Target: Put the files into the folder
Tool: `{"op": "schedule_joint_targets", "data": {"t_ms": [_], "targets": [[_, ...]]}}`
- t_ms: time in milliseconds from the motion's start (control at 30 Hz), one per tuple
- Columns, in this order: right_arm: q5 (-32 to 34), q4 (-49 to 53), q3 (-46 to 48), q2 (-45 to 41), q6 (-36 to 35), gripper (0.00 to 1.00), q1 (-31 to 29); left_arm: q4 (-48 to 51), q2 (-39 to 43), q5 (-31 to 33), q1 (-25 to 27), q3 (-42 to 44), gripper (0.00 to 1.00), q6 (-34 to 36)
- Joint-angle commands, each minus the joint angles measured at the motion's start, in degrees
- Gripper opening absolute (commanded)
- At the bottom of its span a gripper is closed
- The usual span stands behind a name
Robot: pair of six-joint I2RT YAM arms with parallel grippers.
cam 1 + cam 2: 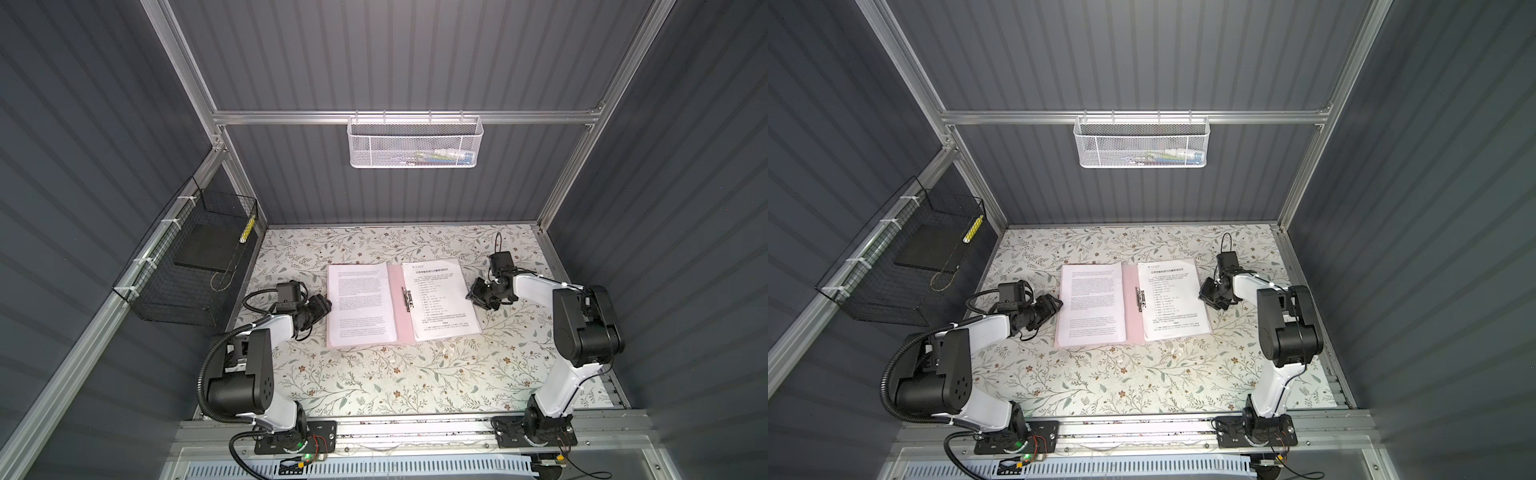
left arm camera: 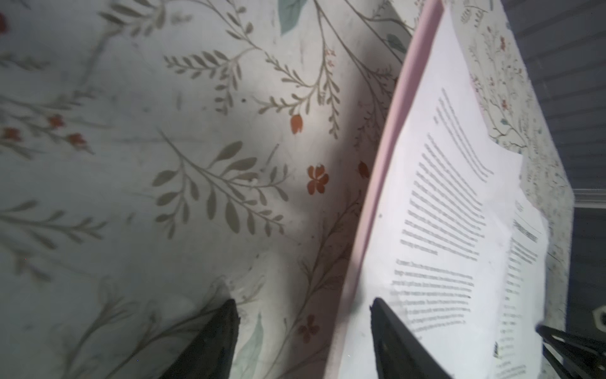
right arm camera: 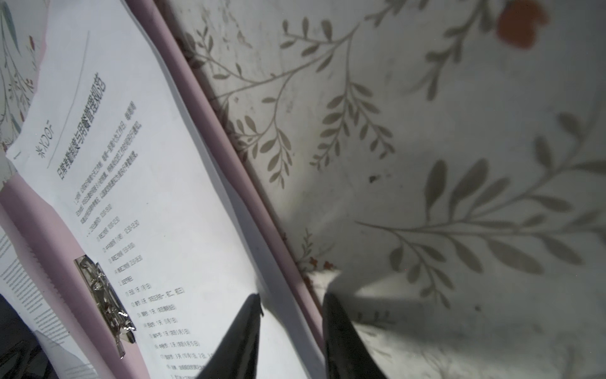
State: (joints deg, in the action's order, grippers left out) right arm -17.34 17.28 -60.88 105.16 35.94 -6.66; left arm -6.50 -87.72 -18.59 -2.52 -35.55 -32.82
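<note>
Already the printed sheets (image 1: 359, 303) lie on both flaps of the pink folder (image 1: 396, 320), open flat on our floral table (image 1: 374, 374), and our left gripper (image 1: 327, 306) and right gripper (image 1: 473, 293) straddle its outer edges, fingers parted and pinching nothing, so we judge only closing remains.

The folder (image 1: 397, 291) is pale pink and lies open and flat on the bench, inner face up, both flaps spread. A shiny silver metal clip (image 1: 407, 297) sits on its spine. The files (image 1: 1092, 305) rest on the flaps. The dense-text sheet (image 1: 360, 305) lies left of the clip, squared to its flap. The logo-headed sheet (image 1: 440, 299) lies right of the clip, slightly skewed, inner edge at the clip.
</note>
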Motion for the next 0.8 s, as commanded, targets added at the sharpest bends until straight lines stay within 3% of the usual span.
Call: {"op": "schedule_joint_targets", "data": {"t_ms": [0, 267, 533, 767], "targets": [[-1.4, 0.3, 0.3, 1.9, 0.5, 0.35, 0.1, -3.9, -0.7, -7.9, -1.0, 2.7, 0.66, -2.9], [-4.7, -0.2, 0.6, 3.3, 0.3, 0.34, 0.0, -9.7, 1.7, -16.2, -1.3, 2.6, 0.62, -7.0], [-5.5, -1.1, 1.6, 4.0, 0.2, 0.34, -0.8, -0.6, 14.9, -20.3, -1.2, -1.8, 0.65, -6.4], [-6.2, -2.1, 1.4, 5.9, 0.2, 0.33, -2.3, -11.6, 18.0, -24.6, 1.0, -1.9, 0.67, -14.6]]}}
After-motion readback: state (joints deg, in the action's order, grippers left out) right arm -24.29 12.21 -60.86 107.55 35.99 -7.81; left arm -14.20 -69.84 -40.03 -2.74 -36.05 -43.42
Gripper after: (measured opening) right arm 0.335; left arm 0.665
